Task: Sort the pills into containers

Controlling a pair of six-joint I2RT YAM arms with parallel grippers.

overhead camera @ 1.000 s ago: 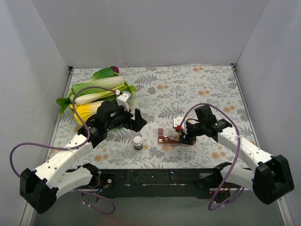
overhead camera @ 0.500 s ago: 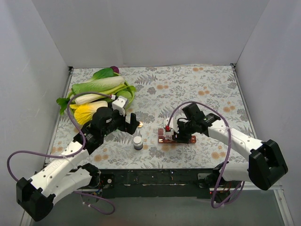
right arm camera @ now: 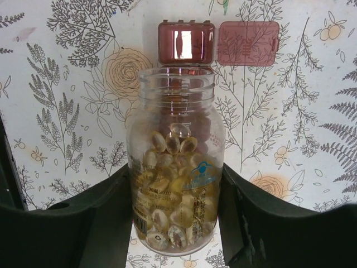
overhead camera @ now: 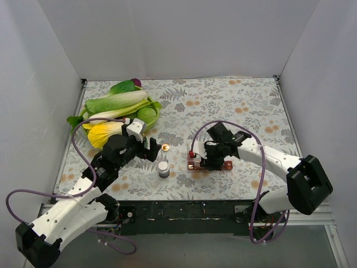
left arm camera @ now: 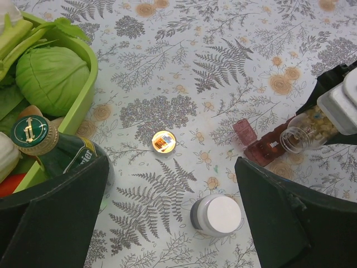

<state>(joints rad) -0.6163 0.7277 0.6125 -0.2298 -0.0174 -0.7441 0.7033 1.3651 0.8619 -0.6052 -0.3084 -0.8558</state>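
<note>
The containers, a dark red compartment strip point(overhead camera: 226, 164), lie on the table right of centre. In the right wrist view one of its lids point(right arm camera: 178, 40) stands open. My right gripper point(overhead camera: 210, 157) is shut on an uncapped clear pill bottle point(right arm camera: 175, 162) holding several yellowish capsules. The bottle is tipped with its mouth at the open compartment; it also shows in the left wrist view point(left arm camera: 304, 129). My left gripper point(overhead camera: 151, 149) is open and empty. It hovers above the table with a small grey bottle with a white cap point(left arm camera: 217, 215) between its fingers point(left arm camera: 290, 218) but apart from them.
A small round orange-gold cap point(left arm camera: 164, 141) lies on the cloth near the left gripper. A green bottle with a dark cap point(left arm camera: 30, 133) leans at a green basket point(left arm camera: 85, 92) of vegetables point(overhead camera: 114, 103) at the back left. White walls enclose the table.
My right gripper has lowered the pill bottle a little over the strip. My left gripper has drawn back to the left, uncovering the orange-gold cap.
</note>
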